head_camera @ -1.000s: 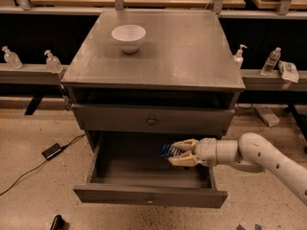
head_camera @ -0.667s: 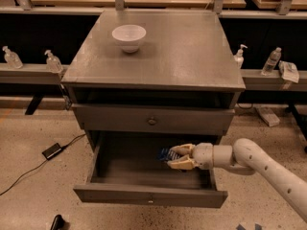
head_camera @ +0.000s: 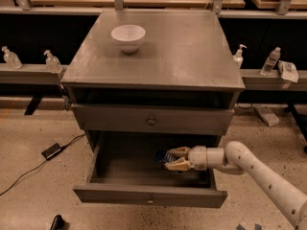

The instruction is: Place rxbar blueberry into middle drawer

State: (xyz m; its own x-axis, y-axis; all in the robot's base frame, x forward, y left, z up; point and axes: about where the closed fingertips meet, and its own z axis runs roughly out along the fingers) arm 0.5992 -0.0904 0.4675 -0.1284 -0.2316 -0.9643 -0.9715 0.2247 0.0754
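From where I stood, the arm [head_camera: 268, 176] reached in from the right, low and almost level, and its gripper [head_camera: 169, 159] was inside the open middle drawer [head_camera: 148, 194], over the right part of the drawer's floor and closer to the far wall than to the front panel. The two tan fingers [head_camera: 178, 151] pointed left, one stacked roughly above the other, with a wide gap between them. The rxbar blueberry [head_camera: 161, 155] sat in that gap. As best I could judge, they were letting go of its right end.

What mattered was how the bar lay from the hand. It stuck out to the left past the fingertips, with its long axis running left to right in line with the fingers, so most of the wrapper was out over the open floor toward the middle of the drawer. I could not tell whether its underside was touching the floor or was just above it.

The bar was well inside the drawer walls and well behind the front panel. I judged that as the fingers let go it would land in the drawer, and the hand would have to draw back to the right, away from the bar.

The upper drawer front [head_camera: 120, 119] with the dark knob was shut just above. The white bowl [head_camera: 128, 35] sat on the cabinet's top, well apart from the gripper.
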